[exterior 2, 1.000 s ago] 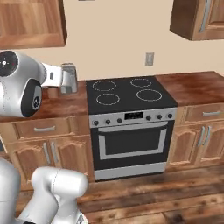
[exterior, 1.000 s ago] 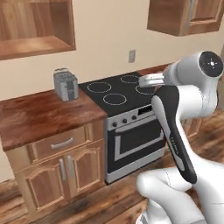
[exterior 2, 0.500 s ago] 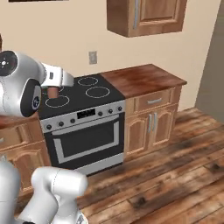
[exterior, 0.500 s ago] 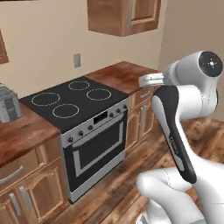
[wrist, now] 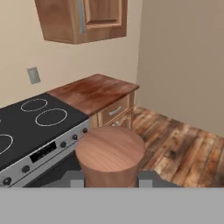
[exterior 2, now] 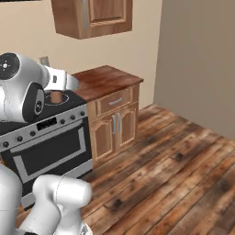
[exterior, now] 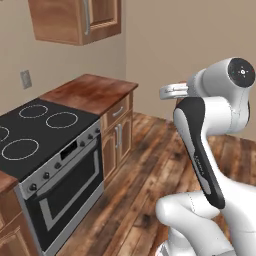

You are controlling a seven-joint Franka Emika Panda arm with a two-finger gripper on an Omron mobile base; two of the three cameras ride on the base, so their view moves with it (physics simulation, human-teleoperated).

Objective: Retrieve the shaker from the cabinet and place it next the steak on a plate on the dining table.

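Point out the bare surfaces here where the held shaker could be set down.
Free: the reddish-brown wooden countertop between the black stove and the beige wall, under the wooden wall cupboard. The stove's glass top is bare too. The hand grips the brown wooden shaker.

Lighting: even, bright, diffuse; no visible source. Shadows: soft, faint under the wall cabinet (exterior: 75,20) and on the plank floor (exterior 2: 183,174). Glare: mild sheen on the stove top (wrist: 35,118). Sharpness: slightly soft, coarse rendering throughout; no edge distortion.

Bare wooden counter (exterior: 90,92) beside stove (exterior: 40,130)
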